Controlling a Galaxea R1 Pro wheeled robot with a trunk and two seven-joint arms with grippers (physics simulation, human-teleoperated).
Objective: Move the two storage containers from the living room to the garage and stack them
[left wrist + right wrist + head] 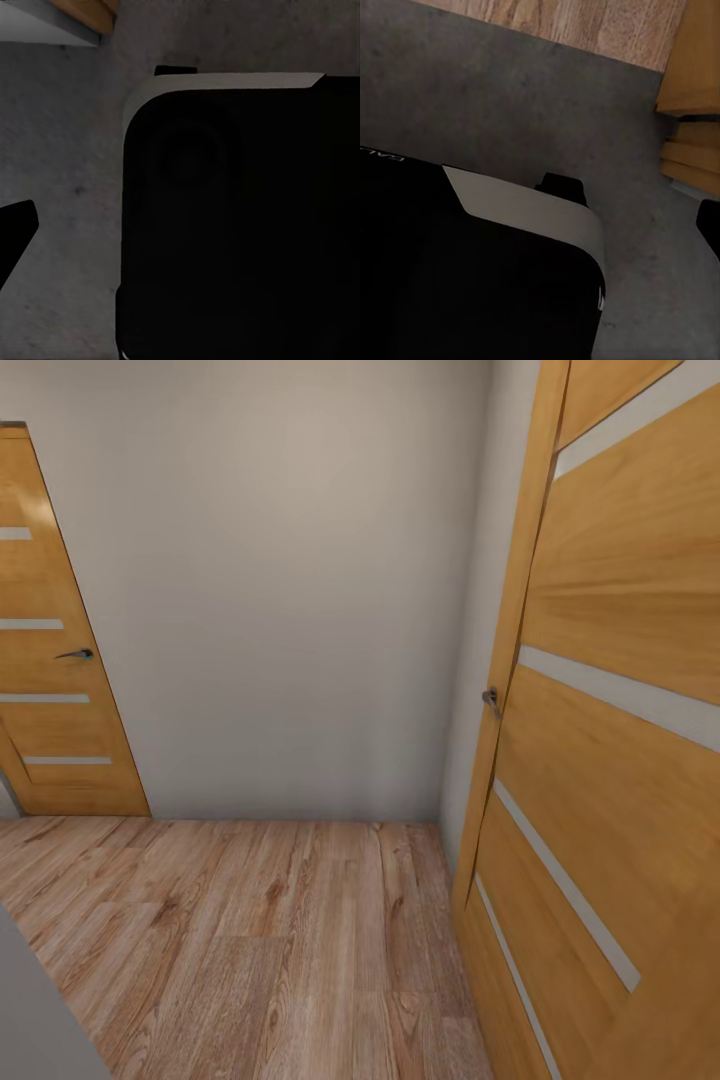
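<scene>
Door (pixel 610 690) fills the frame's right; turning could clip it. Claws' state: cannot tell; containers are out of sight.

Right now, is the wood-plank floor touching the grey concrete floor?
Touching: in the right wrist view the wood-plank floor meets the grey concrete floor edge to edge.

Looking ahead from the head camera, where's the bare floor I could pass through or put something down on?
The wood-plank floor lies bare between the back wall and the near edge of the view, from the left door across to the right door. It is tightest beside the right door, which angles into the space.
</scene>
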